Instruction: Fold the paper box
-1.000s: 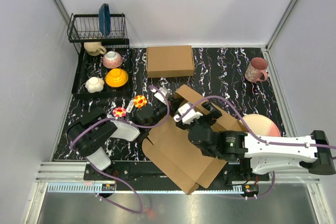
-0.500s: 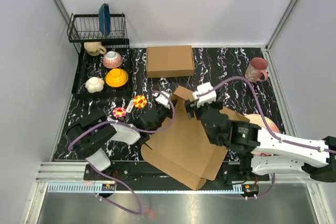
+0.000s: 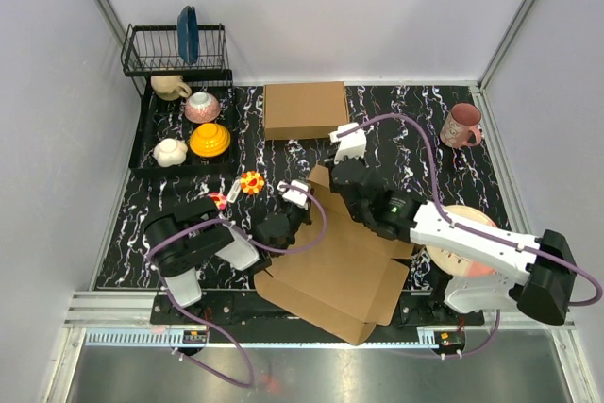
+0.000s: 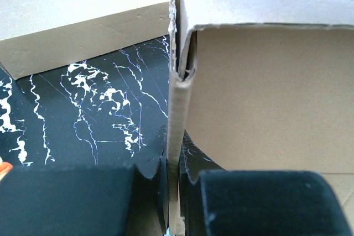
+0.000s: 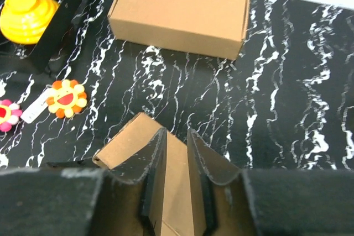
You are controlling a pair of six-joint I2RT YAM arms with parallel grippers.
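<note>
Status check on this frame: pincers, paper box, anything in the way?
Left pincer shut on paper box flap edge. Right pincer above far flap, nearly shut, empty. Folding not finished. Formed box beyond, clear of it.

Brown paper box (image 3: 330, 271) on marbled table (image 3: 415, 129)

My top camera hangs above and behind my bases and looks down on the whole table (image 3: 415, 101), with the bases at 6 o'clock and the formed box (image 3: 305, 109) at 12. My left wrist camera sits low and very near. It looks along the left gripper (image 4: 172, 175) at the paper box (image 4: 265, 98), with the formed box at 10 o'clock. My right wrist camera looks down and outward over the right gripper (image 5: 176, 142) from farther off, with the formed box at 12. All three views share that box and the marbled table.
</note>
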